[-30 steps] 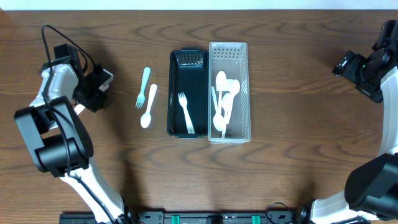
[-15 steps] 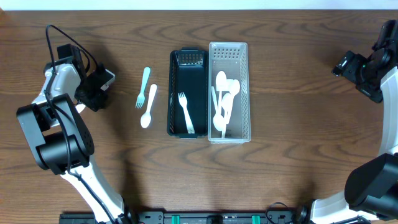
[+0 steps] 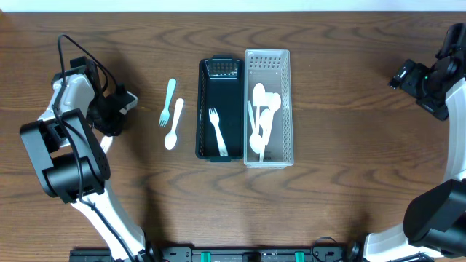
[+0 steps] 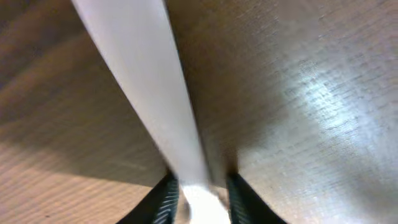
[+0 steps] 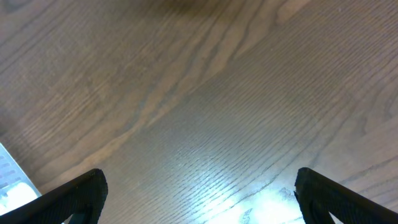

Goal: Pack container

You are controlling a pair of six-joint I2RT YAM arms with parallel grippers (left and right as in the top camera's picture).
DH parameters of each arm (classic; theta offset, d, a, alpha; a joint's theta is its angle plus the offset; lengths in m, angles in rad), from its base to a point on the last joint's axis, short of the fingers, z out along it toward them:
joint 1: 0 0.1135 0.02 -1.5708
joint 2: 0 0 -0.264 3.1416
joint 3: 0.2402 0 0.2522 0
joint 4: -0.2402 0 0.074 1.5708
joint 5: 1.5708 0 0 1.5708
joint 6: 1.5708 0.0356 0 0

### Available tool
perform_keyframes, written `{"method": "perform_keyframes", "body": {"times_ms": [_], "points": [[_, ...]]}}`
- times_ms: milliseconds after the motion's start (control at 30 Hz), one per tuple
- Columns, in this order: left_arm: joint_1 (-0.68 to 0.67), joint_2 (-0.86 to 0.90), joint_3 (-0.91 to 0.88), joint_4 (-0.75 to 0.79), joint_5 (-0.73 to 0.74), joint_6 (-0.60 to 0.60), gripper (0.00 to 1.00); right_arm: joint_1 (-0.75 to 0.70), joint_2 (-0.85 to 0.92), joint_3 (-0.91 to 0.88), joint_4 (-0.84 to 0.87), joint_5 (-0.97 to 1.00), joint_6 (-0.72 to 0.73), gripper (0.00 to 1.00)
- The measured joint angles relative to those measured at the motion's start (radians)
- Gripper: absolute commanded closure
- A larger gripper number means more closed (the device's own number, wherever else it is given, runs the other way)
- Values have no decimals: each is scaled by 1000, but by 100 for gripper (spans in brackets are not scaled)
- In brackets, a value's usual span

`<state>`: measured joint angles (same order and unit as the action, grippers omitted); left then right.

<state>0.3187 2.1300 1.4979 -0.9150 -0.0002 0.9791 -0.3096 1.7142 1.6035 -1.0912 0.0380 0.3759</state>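
My left gripper is at the far left of the table, closing on a white plastic utensil handle. In the left wrist view the white handle runs up from between the fingers, close over the wood; its head is out of view. A teal fork and a white spoon lie on the table to its right. The black tray holds a white fork. The white mesh tray holds several white spoons. My right gripper is open and empty over bare wood at the far right.
The two trays stand side by side at the table's middle. A corner of the white tray shows at the left edge of the right wrist view. Cables loop by the left arm.
My left gripper has shifted slightly down and is closing on the white utensil. The right arm has not moved.
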Motion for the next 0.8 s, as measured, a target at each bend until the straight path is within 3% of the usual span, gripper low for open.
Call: {"method": "perform_keyframes", "body": {"times_ms": [167,233,533,800], "points": [[0,0,0,-13,0,-44,81,0,0,0,0,0,0,1],[-1,0,0,-13,0,-81,94,0,0,0,0,0,0,1],[-26,-21,1,-9,48,-267,94,0,0,0,0,0,0,1],[-52,-198,1,-20,83,-341,94,0,0,0,0,0,0,1]]}}
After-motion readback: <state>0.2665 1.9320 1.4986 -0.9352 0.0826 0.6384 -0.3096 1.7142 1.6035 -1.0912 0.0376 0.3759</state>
